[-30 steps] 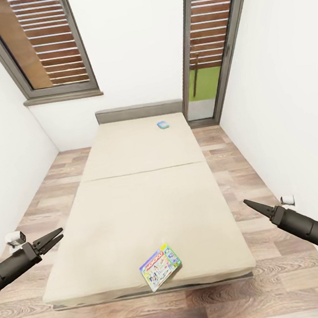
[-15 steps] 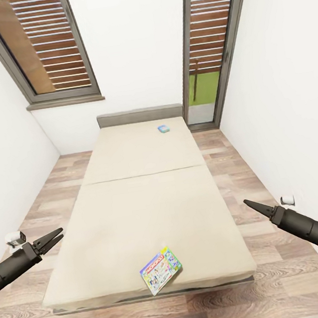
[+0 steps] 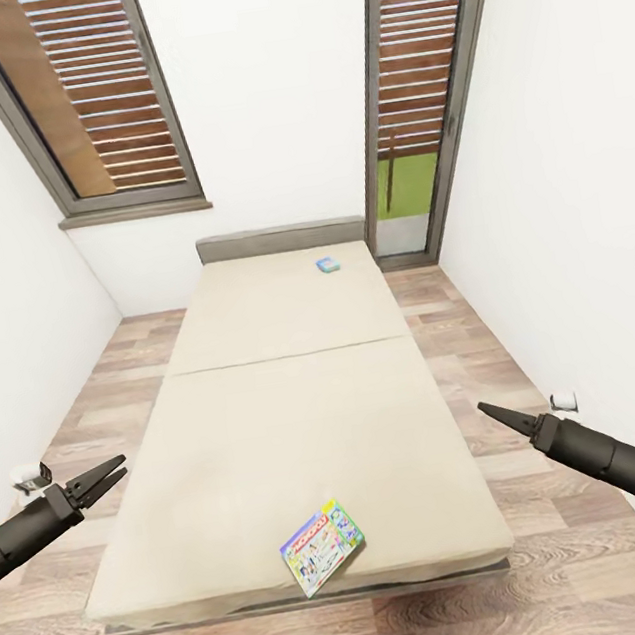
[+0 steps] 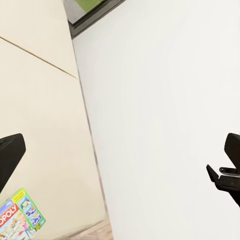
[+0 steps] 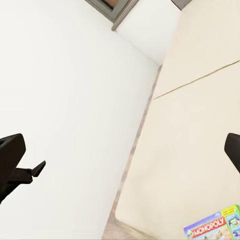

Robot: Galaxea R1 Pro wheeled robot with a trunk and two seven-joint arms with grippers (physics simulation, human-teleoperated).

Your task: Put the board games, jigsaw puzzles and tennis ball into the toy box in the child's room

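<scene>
The bed (image 3: 303, 431) fills the centre of the head view, its beige mattress bare and split by a seam across the middle, with a grey headboard (image 3: 280, 239) at the far end against the white wall.

Two board games lie on the mattress:
- A colourfully printed box lettered MONOPOLY (image 3: 322, 546) lies flat near the near edge of the bed, slightly right of centre and turned at an angle. The same box shows at the corner of the left wrist view (image 4: 20, 220) and of the right wrist view (image 5: 212, 229).
- A small blue box (image 3: 327, 265) lies flat at the far end, right of centre, near the headboard.

Left gripper (image 3: 110, 472): it hovers over the wood-plank floor (image 3: 95, 389) at the near left of the bed. Its two fingers stand wide open with nothing between them.

Right gripper (image 3: 492, 412): it hovers over the floor at the near right of the bed. Its fingers stand wide open, empty.

Both grippers are well apart from either box.

A window (image 3: 75, 99) with brown slats sits in the far wall on the left. A glazed door (image 3: 417, 91) with slats stands at the far right, green showing through its lower pane.
</scene>
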